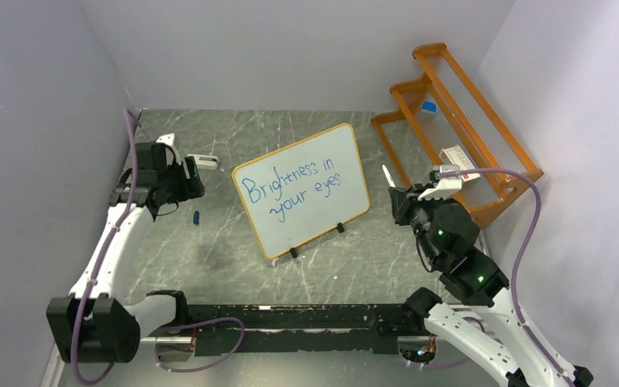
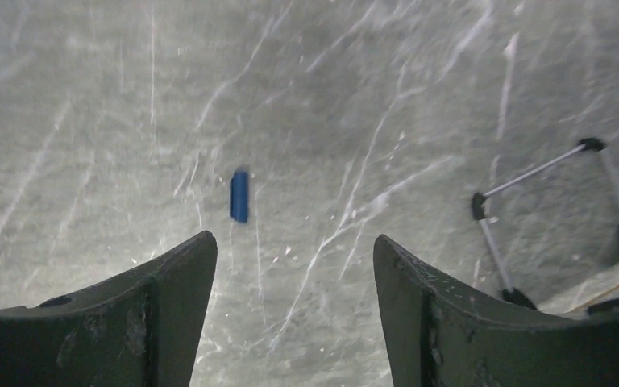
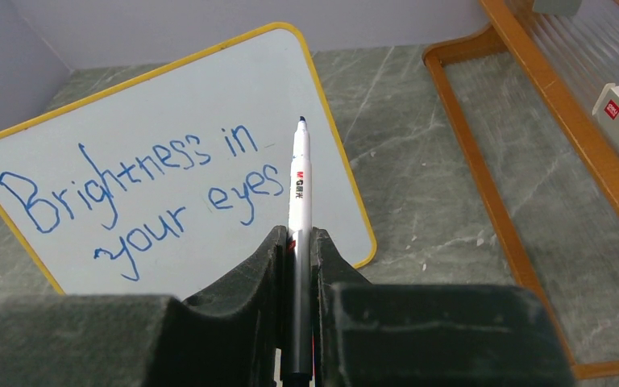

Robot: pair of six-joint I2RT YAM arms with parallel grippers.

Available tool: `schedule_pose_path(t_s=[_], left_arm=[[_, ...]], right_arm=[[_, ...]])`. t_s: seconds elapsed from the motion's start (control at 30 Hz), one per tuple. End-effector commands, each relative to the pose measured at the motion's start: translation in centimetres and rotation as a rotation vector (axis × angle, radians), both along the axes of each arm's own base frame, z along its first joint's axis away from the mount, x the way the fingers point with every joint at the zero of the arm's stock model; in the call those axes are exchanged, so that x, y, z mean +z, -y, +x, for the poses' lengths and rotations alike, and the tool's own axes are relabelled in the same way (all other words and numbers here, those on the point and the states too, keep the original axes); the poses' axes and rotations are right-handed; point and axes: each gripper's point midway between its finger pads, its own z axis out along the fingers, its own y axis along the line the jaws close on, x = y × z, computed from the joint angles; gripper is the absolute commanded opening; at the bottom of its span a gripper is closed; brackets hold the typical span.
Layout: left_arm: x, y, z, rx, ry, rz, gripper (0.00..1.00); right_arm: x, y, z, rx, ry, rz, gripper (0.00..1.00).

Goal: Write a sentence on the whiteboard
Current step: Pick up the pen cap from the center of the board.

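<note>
The whiteboard [image 1: 302,189] stands tilted at mid-table on two black feet, its frame orange. The sentence [image 1: 290,187] in blue reads "Brightness in your eyes" on two lines, also plain in the right wrist view [image 3: 145,185]. My right gripper [image 3: 297,234] is shut on a white marker [image 3: 300,185], tip up and uncapped. It hovers just right of the board [image 3: 169,121], not touching it. My left gripper [image 2: 294,242] is open and empty, hanging above the table left of the board. A small blue cap [image 2: 239,196] lies on the table ahead of its fingers.
An orange wooden rack [image 1: 451,129] stands at the back right with a white box [image 1: 459,157] on it, close behind my right gripper [image 1: 399,197]. A small white object [image 1: 201,161] lies behind my left gripper [image 1: 196,181]. Walls close in on the left, back and right.
</note>
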Motion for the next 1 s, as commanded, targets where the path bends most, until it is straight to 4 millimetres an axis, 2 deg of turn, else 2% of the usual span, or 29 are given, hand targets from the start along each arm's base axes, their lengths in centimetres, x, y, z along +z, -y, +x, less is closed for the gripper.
schedule_pose_path(t_s=[0.0, 0.17, 0.37, 0.43, 0.67, 0.83, 0.97], left_arm=[[-4.3, -1.0, -0.9, 0.041, -0.156, 0.022, 0.73], [-7.5, -0.7, -0.5, 0.015, -0.265, 0.024, 0.67], [-11.9, -0.9, -0.9, -0.007, -0.41, 0.042, 0.48], [-12.7, -1.2, -0.9, 0.005, -0.428, 0.059, 0.47], [-14.1, -2.6, -0.6, 0.039, -0.46, 0.127, 0.4], [-15.2, -2.6, -0.6, 0.027, -0.487, 0.131, 0.34], [-15.7, -2.9, -0.5, 0.027, -0.502, 0.152, 0.32]], right_arm=[[0.0, 0.2, -0.4, 0.003, 0.016, 0.013, 0.0], [0.2, 0.4, -0.5, -0.002, 0.027, 0.018, 0.0], [0.4, 0.6, -0.6, -0.008, 0.037, 0.024, 0.0], [0.4, 0.5, -0.6, -0.003, 0.04, 0.023, 0.0], [0.3, 0.3, -0.5, 0.002, 0.038, 0.018, 0.0], [0.2, 0.3, -0.4, 0.002, 0.035, 0.014, 0.0], [0.2, 0.2, -0.4, 0.004, 0.033, 0.013, 0.0]])
